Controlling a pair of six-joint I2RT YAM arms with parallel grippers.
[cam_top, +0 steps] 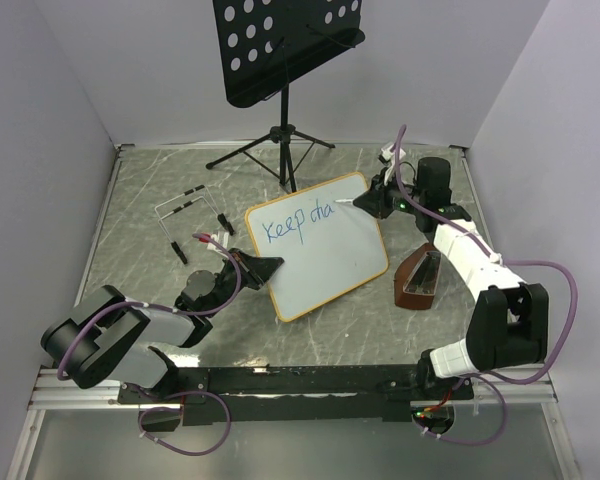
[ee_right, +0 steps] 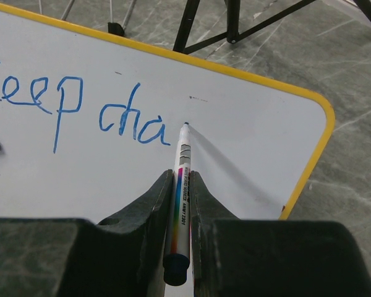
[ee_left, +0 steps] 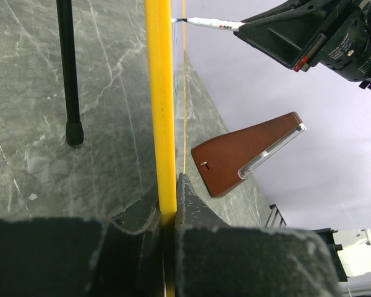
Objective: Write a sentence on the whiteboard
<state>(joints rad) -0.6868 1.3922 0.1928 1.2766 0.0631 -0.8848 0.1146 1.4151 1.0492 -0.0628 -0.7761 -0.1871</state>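
Count: one whiteboard (cam_top: 325,268), one marker (ee_right: 180,204), two grippers, one music stand (cam_top: 280,45), one brown metronome (cam_top: 420,278).

Left gripper (ee_left: 168,204): jaws narrow, clamped on the board's yellow-orange frame at its left edge. Right gripper (ee_right: 179,180): jaws narrow, pinching the marker barrel.

The whiteboard sits mid-table, between the arms. Its lettered long edge runs from near-left to far-right in the top view. The sentence (cam_top: 298,222) so far reads "Keep cha" in blue, one line. The marker's long axis points away from the right gripper toward the left, with its tip at the board just right of the last "a".
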